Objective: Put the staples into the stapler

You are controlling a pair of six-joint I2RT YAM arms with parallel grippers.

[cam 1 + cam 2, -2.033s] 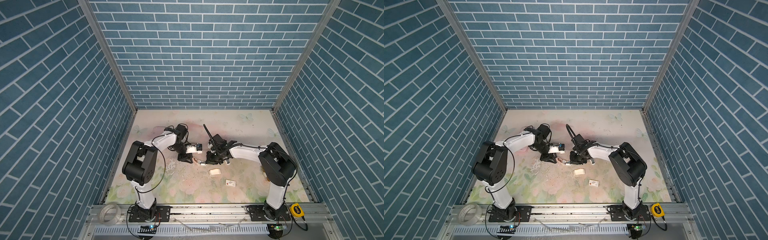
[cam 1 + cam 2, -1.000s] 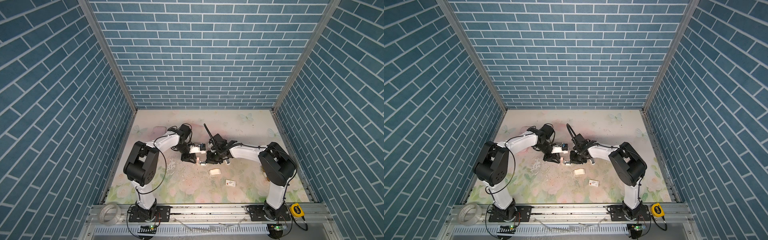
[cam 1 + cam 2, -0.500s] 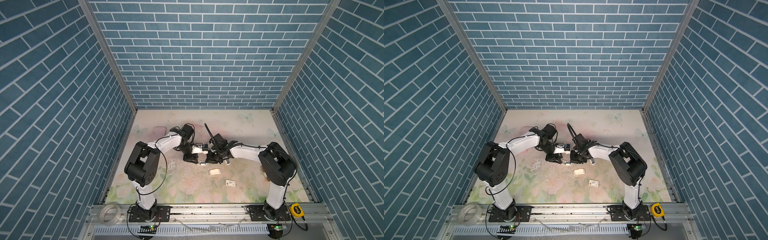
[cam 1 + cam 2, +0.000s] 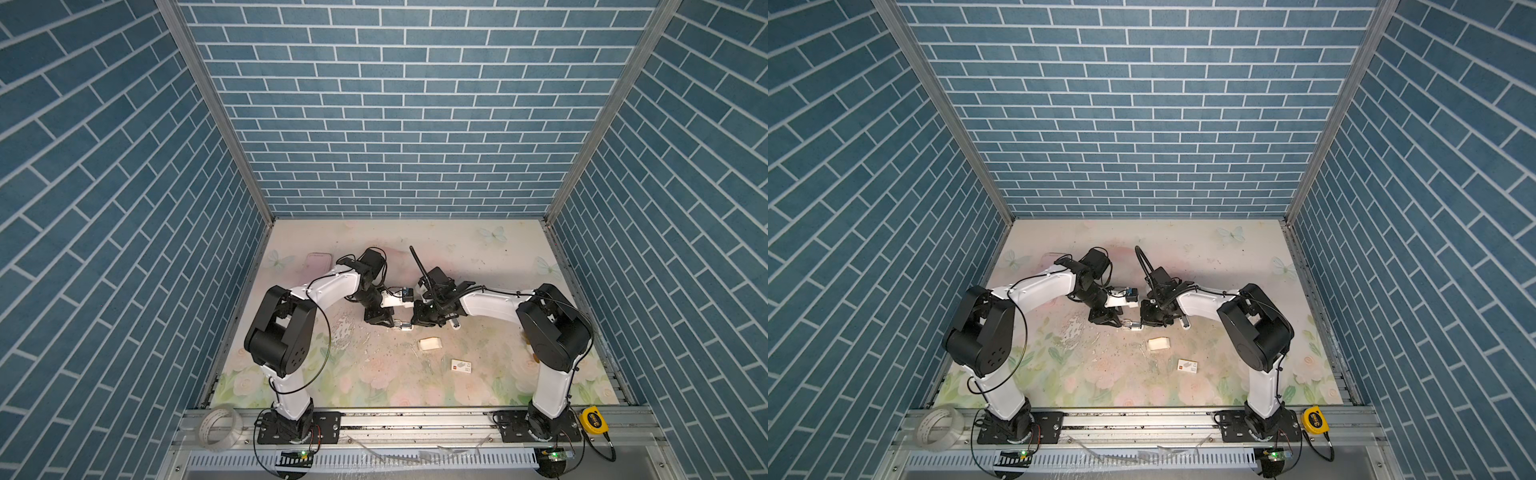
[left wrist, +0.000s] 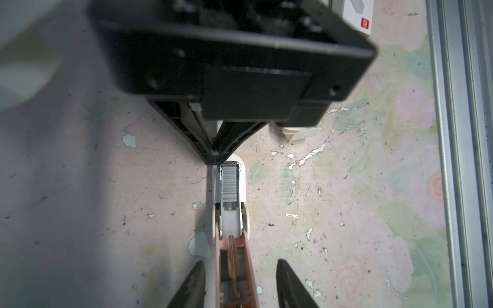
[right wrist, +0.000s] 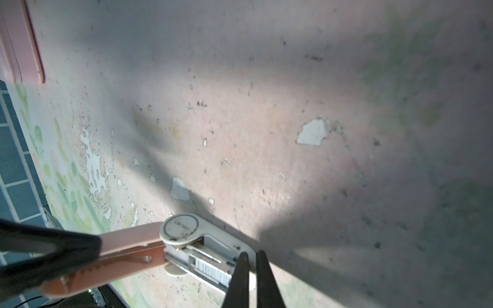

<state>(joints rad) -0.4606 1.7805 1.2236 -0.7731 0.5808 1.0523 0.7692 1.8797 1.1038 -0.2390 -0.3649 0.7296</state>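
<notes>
Short grey metal staples (image 5: 229, 184) lie inside the open pink-and-white plastic stapler (image 5: 231, 222) on the flowery desk (image 5: 346, 213). The right hand (image 5: 216, 158) is pinched closed at its front end. The left hand (image 5: 239, 264) is spread around its lid (image 5: 234, 288), holding nothing.

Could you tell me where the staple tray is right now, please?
In a top view the tray lies just right of centre, between the stapler and the card sleeve.
</notes>
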